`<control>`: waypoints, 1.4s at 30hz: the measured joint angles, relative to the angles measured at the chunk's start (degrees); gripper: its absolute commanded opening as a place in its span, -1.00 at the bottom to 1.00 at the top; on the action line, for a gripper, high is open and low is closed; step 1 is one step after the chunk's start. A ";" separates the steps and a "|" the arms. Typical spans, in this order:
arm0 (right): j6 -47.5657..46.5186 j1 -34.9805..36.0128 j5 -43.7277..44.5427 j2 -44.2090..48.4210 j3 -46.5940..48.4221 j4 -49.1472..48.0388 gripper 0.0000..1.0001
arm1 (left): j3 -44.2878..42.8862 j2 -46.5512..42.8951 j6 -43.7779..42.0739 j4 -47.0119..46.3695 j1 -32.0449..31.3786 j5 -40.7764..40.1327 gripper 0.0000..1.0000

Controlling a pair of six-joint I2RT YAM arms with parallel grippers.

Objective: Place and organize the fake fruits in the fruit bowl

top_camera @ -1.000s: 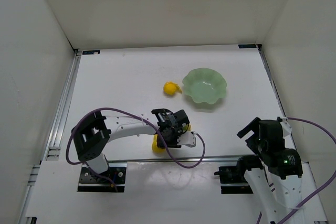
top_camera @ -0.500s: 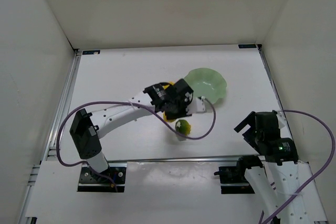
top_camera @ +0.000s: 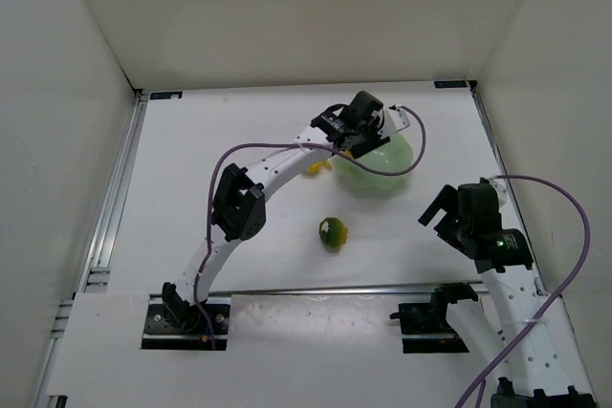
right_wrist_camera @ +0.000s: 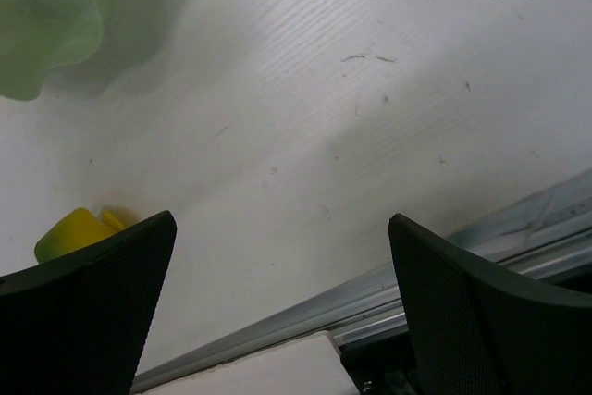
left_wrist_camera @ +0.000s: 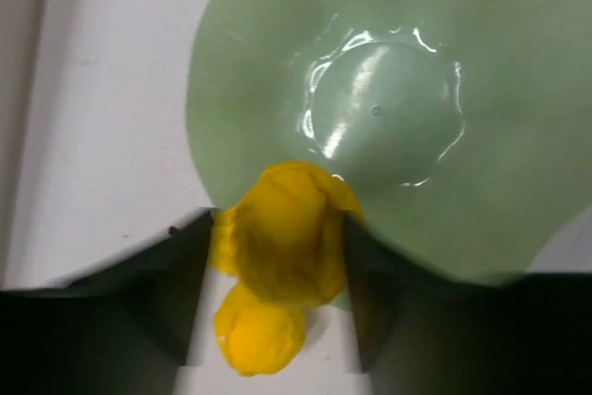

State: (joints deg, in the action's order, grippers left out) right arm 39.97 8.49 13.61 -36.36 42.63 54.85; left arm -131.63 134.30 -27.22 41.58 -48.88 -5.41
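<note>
Nothing in the bowl (left_wrist_camera: 268,62) yet. The left gripper (left_wrist_camera: 277,228) clamps a yellow fruit (left_wrist_camera: 282,261) over its rim (about to drop it, I'd guess). A second yellow fruit (left_wrist_camera: 259,344) and the green fruit (top_camera: 333,233) sit on the surface (top_camera: 229,131). The right gripper (right_wrist_camera: 282,221) gapes, empty.

Left gripper (top_camera: 371,139) masks pale translucent green scalloped plastic bowl (top_camera: 387,177) from above

Top view, centre: the bowl's upper-left rim is hidden, and the arm covers all but a sliver of a yellow plastic fruit (top_camera: 313,168). Right wrist view: the bowl is cut off at the upper-left corner, and a dark finger (right_wrist_camera: 83,312) hides part of a green-and-yellow plastic fruit (right_wrist_camera: 72,231).
</note>
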 measured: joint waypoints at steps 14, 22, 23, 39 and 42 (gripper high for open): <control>-13.66 13.70 -10.64 -7.85 -1.90 -15.56 1.00 | 8.72 -15.63 8.98 -2.58 3.45 -4.42 1.00; -14.91 33.27 -9.03 -38.86 8.31 -23.58 1.00 | 36.94 -44.22 13.22 -4.02 29.09 -7.34 1.00; -14.93 34.42 -9.18 -41.72 9.35 -24.70 1.00 | 40.94 -46.40 13.38 -3.89 31.74 -7.69 1.00; -14.16 40.87 -9.14 -62.69 21.68 -24.79 -0.53 | 62.77 -53.22 13.90 0.61 37.68 -2.21 1.00; -13.60 40.44 -8.79 -62.05 23.69 -23.71 -0.53 | 62.77 -53.29 14.03 0.39 37.68 -1.62 1.00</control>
State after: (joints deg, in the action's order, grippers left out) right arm 26.37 48.93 4.82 -98.41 66.32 31.14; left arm -68.86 81.01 -13.19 41.98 -11.20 -7.03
